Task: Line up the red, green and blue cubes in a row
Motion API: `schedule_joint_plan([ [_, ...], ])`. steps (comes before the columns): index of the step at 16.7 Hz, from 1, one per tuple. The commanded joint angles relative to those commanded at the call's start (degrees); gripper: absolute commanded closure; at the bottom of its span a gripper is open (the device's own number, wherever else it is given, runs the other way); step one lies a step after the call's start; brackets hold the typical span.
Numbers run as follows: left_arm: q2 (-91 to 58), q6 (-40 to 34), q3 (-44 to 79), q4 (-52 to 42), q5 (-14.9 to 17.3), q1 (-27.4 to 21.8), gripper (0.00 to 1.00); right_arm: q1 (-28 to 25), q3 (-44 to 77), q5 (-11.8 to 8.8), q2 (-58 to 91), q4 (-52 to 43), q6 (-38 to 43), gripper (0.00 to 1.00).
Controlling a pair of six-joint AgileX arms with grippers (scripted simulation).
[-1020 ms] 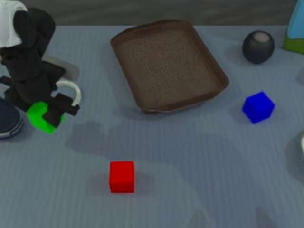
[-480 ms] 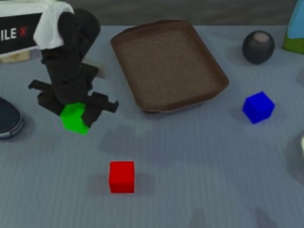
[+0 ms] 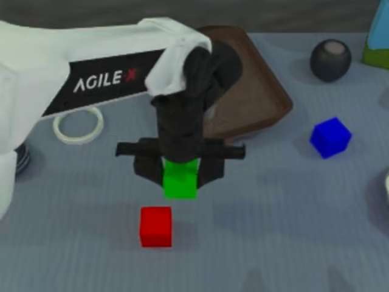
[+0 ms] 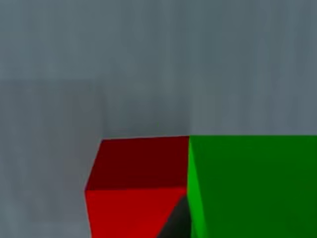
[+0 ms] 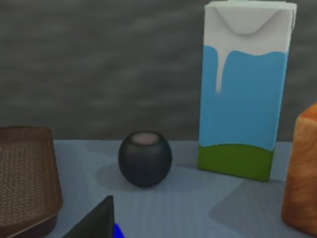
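My left gripper (image 3: 180,174) is shut on the green cube (image 3: 180,185), holding it just behind the red cube (image 3: 155,226) and slightly to its right. In the left wrist view the green cube (image 4: 252,188) fills the corner beside the red cube (image 4: 133,198). I cannot tell if the green cube touches the table. The blue cube (image 3: 330,137) lies alone, turned at an angle, at the table's right. Only a dark part of my right gripper (image 5: 94,223) shows, with a sliver of the blue cube (image 5: 117,231) beside it.
A brown tray (image 3: 255,91) sits at the back centre, partly under my left arm. A black ball (image 3: 330,59) and a milk carton (image 5: 242,89) stand at the back right. A white ring (image 3: 78,125) lies at the left.
My left arm has swung from the table's left edge to the right and forward, carrying the green cube to a spot just behind the red cube. The white ring is now uncovered.
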State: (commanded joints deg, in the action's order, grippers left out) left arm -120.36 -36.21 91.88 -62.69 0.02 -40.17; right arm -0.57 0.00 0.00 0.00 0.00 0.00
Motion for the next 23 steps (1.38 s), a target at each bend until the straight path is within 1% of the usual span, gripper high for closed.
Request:
schedule_joint_plan([
  [3, 0.22, -8.63, 1.16, -0.59, -0.10, -5.52, 1.00, 0.00, 0.00, 0.00, 0.00, 0.00, 0.00, 0.00],
  [5, 0.34, -11.35, 1.65, -0.75, -0.17, -7.53, 1.00, 0.00, 0.00, 0.00, 0.00, 0.00, 0.00, 0.00],
  [11, 0.25, -11.64, 1.47, -0.52, -0.17, -7.64, 1.00, 0.00, 0.00, 0.00, 0.00, 0.00, 0.00, 0.00],
  [13, -0.41, -11.68, 0.25, 1.60, -0.19, -7.54, 1.00, 0.00, 0.00, 0.00, 0.00, 0.00, 0.00, 0.00],
  [19, -4.55, -11.54, -6.18, 12.17, -0.14, -7.61, 1.00, 0.00, 0.00, 0.00, 0.00, 0.00, 0.00, 0.00],
  [23, -4.91, -11.50, -6.68, 12.92, -0.14, -7.66, 1.00, 0.00, 0.00, 0.00, 0.00, 0.00, 0.00, 0.00],
])
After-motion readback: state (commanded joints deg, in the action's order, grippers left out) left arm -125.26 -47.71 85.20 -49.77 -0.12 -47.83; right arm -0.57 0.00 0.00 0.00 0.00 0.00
